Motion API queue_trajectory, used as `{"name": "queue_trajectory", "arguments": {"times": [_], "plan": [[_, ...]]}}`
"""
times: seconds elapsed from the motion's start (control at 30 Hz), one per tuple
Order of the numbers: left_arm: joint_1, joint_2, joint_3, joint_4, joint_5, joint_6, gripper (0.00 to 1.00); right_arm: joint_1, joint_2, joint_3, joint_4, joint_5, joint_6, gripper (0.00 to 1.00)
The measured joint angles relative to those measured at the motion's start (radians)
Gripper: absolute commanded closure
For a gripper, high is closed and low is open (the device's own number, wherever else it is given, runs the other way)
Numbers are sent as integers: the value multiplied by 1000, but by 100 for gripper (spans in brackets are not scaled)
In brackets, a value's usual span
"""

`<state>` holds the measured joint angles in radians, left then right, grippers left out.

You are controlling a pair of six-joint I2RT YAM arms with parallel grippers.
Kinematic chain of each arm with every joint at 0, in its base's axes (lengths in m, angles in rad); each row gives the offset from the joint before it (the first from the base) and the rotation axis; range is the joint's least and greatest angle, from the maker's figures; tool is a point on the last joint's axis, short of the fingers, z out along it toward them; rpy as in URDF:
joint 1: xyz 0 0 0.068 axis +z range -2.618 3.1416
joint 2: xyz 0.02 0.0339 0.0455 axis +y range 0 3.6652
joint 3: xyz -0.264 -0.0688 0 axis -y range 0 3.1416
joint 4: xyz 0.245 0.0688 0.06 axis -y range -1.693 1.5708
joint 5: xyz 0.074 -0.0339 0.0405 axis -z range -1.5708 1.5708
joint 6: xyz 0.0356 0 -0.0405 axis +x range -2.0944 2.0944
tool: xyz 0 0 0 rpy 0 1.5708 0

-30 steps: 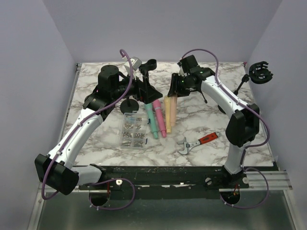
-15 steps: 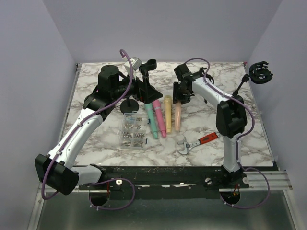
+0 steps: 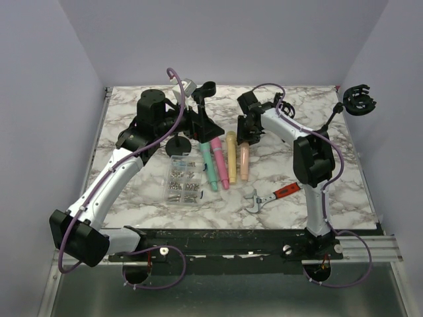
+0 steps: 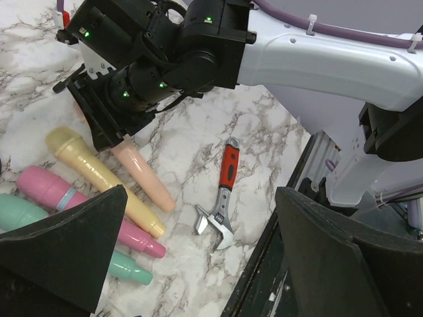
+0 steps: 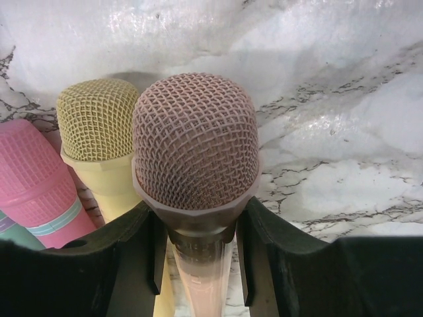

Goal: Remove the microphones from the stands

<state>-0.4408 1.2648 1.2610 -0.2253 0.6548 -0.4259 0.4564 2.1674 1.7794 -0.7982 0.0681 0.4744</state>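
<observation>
Right end effector (image 5: 198, 246): closed on the peach microphone (image 5: 195, 142), one finger on either side of the neck just under the mesh head. In the top view, right end effector (image 3: 247, 135) sits low over the middle of the bench (image 3: 271, 168). The peach microphone (image 3: 244, 162) lies there with its head toward the far edge, just beside the yellow microphone (image 3: 230, 158); whether the two touch cannot be told.

Left end effector (image 3: 198, 124): jaws wide apart, nothing between them, close to the stand (image 3: 180, 143), which is upright left of the row toward the far edge.
</observation>
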Motion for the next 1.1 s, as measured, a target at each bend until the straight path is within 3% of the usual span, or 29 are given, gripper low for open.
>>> {"name": "queue_trajectory", "arguments": {"times": [1.1], "plan": [[0, 13, 0, 0, 1, 0, 1, 0, 32, -13, 43, 21, 4, 45]]}}
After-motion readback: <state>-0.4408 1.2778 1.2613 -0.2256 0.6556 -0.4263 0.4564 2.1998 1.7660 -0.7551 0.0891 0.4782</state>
